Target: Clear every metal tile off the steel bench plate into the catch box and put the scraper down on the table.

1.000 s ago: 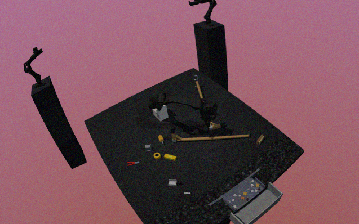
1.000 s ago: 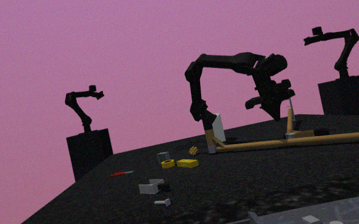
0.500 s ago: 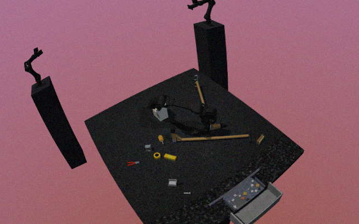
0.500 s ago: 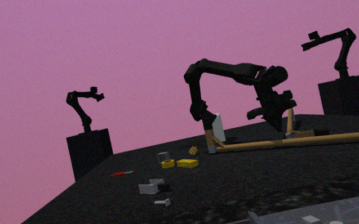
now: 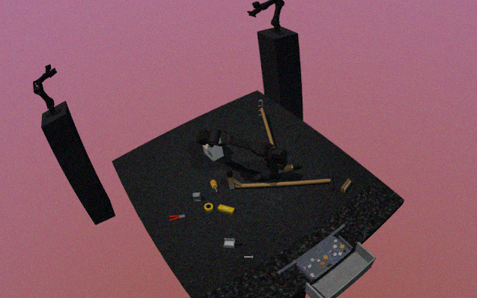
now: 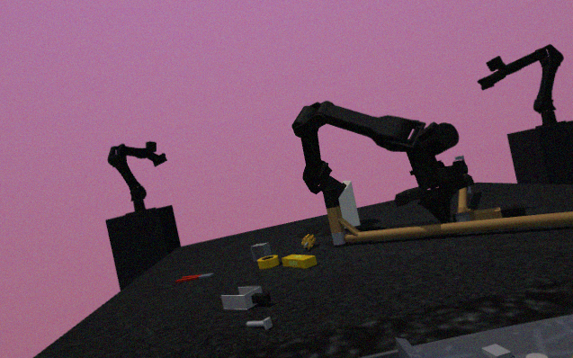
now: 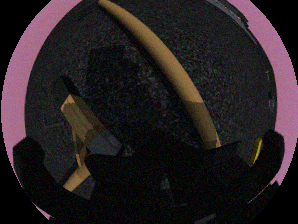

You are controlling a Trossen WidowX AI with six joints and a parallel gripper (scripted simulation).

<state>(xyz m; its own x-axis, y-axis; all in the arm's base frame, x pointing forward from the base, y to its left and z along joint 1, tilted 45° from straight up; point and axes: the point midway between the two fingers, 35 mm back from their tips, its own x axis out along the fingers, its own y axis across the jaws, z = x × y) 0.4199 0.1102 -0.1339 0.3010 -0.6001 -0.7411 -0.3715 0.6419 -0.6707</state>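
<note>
The long scraper [image 5: 299,183] [image 6: 531,222] [image 7: 170,62] lies on the table, its wooden handle crossing the middle, with an upright wooden grip at the left and a thin dark blade at the right. My gripper [image 5: 274,174] [image 6: 446,219] is shut and empty, low behind the handle and beside the wooden grip of a second tool. Its fingertips are lost in dark in the wrist view. Several small tiles, such as a gold one [image 5: 326,257] and a white one [image 6: 496,351], lie spread on the steel plate [image 5: 320,251]. The grey catch box [image 5: 342,274] adjoins its outer side and looks empty.
The second tool [image 5: 267,127] with a pronged metal head lies behind the scraper. A wooden block [image 5: 346,186] is near the blade. A yellow block [image 5: 226,209] [image 6: 299,261], red pliers [image 5: 176,217] [image 6: 189,279] and a metal bracket [image 5: 229,242] [image 6: 238,301] lie at left. A rail [image 5: 288,267] edges the plate.
</note>
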